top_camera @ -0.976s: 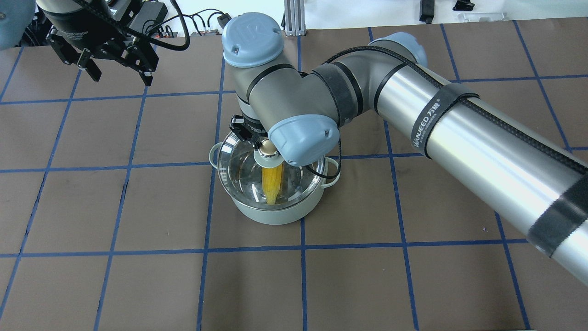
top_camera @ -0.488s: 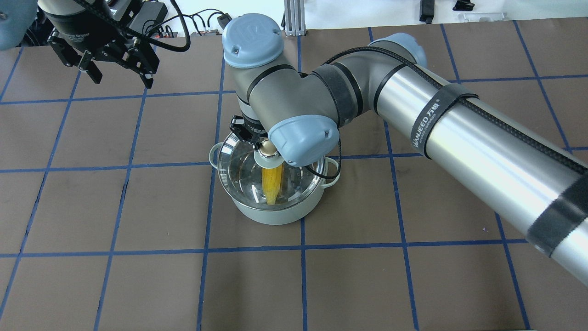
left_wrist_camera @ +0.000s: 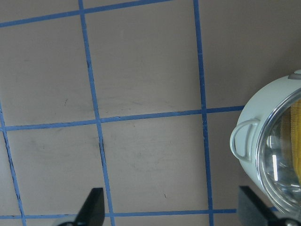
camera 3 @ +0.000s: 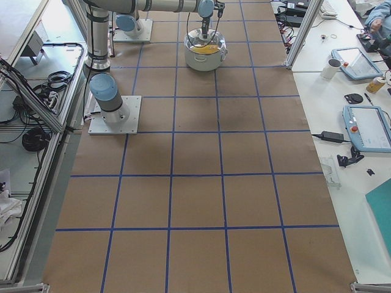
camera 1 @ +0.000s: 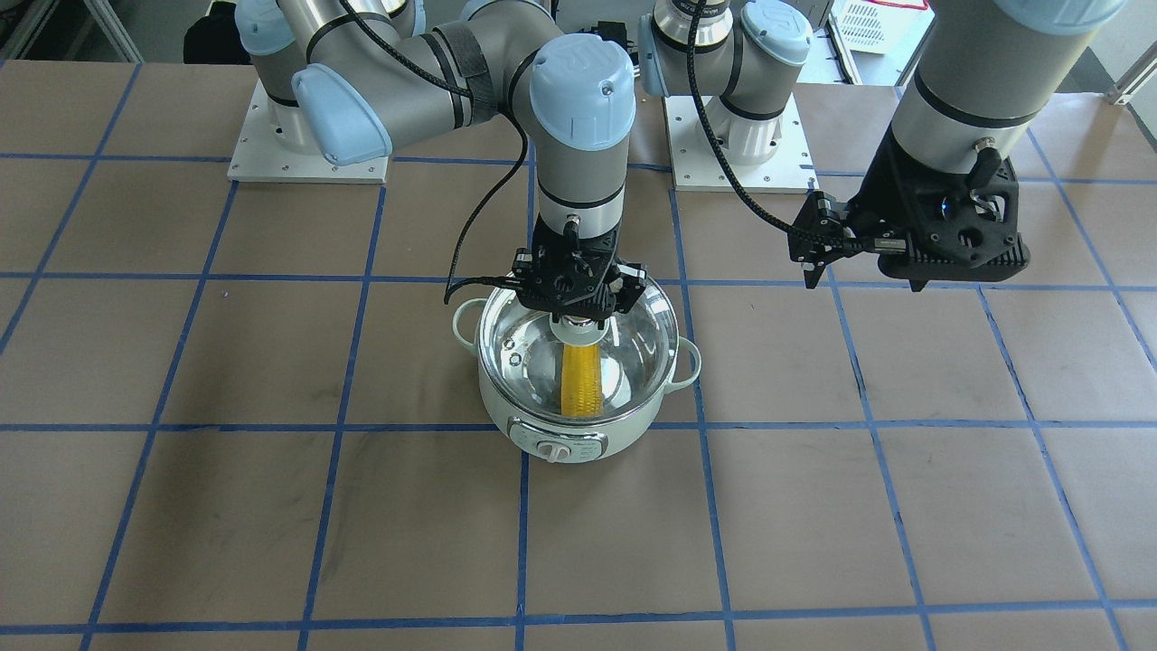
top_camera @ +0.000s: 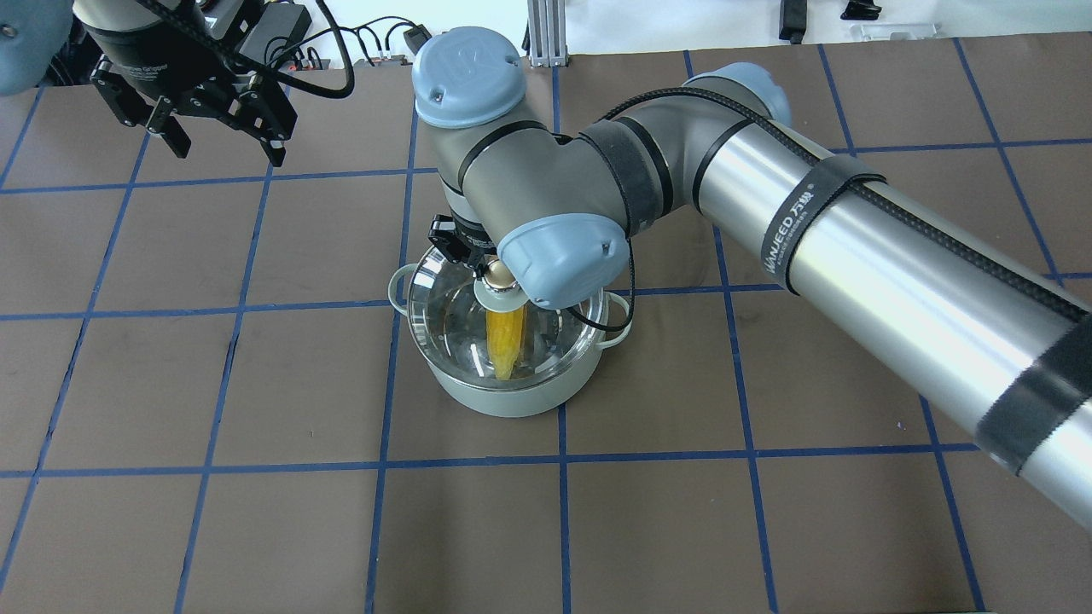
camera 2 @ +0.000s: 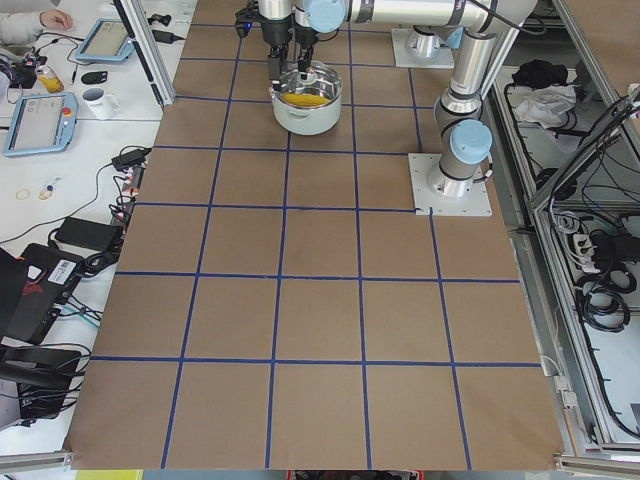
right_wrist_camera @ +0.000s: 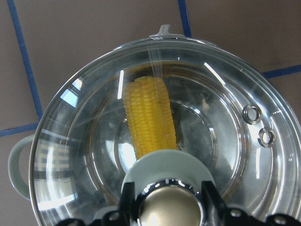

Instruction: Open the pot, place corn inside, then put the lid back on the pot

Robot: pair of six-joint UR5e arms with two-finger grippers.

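Little has moved since the earlier frames. The right tool (camera 1: 579, 318) stays over the pot (camera 1: 503, 409), and the lid (camera 1: 634, 354) has shifted only a touch in the overhead view. The left tool (top_camera: 229, 147) has not moved and stays high and far off.

We judge the task nearly done. The corn (camera 1: 581, 384) lies inside the pot, seen through the glass, with one end under the lid's top and the other towards the control panel. The lid sits over the pot's mouth, and in the right wrist view its rim looks even with the pot's rim all round, though we cannot tell whether its full weight is down yet. The right tool is pinching the lid by its ball top, a finger on each side. The left tool is spread wide and holds nothing. What remains, as we see it, is to let go and lift away.

For room, we see nothing else on the table (camera 1: 813, 506) near the pot. The way straight up looks open, and the left tool is well apart on the robot's left, so we expect no crossing. One risk is that a sideways pull on release could drag the lid off its seat.
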